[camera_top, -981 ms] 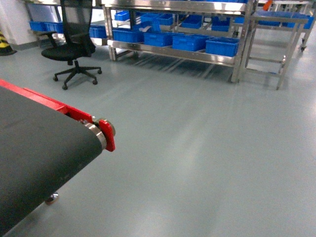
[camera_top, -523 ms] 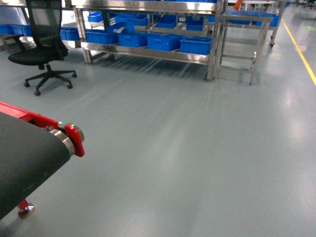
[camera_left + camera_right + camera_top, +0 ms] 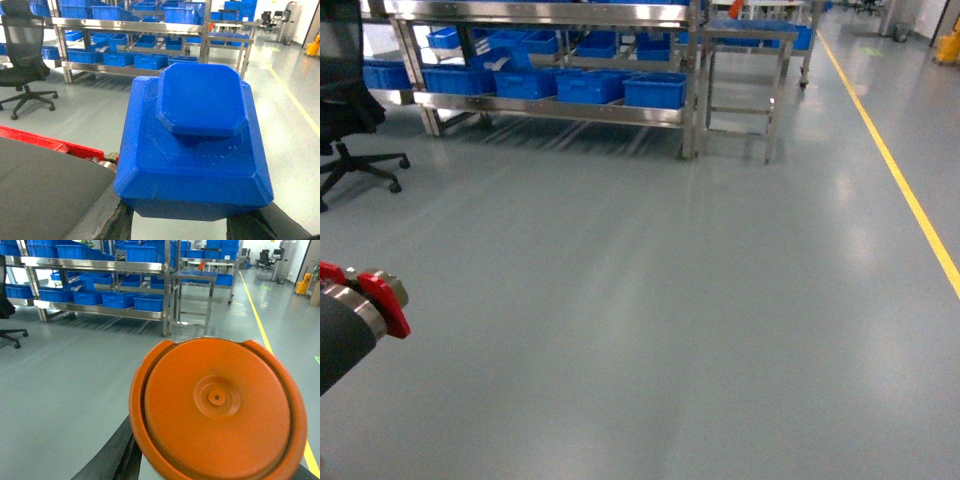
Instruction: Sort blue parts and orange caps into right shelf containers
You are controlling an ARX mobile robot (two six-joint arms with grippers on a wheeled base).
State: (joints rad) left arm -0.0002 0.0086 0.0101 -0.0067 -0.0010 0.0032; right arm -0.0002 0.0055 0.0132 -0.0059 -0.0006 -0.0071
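Note:
A chunky blue part (image 3: 192, 145) with a raised octagonal top fills the left wrist view, and my left gripper (image 3: 182, 226) is shut on it, one dark finger on each lower side. A round orange cap (image 3: 217, 407) fills the right wrist view, held in my right gripper (image 3: 215, 471), which is shut on its rim. Neither gripper shows in the head view. A steel shelf (image 3: 560, 110) stands far back across the floor, with a row of blue containers (image 3: 655, 90) on its lower level.
The black conveyor belt end with its red bracket (image 3: 380, 300) sits at the left edge, close by. A black office chair (image 3: 345, 100) stands at far left. A small steel table (image 3: 740, 40) adjoins the shelf. A yellow floor line (image 3: 900, 185) runs down the right.
The head view has swung to the right: the conveyor has slid almost out at the left, the shelf and chair have shifted left, and the yellow line has come into view.

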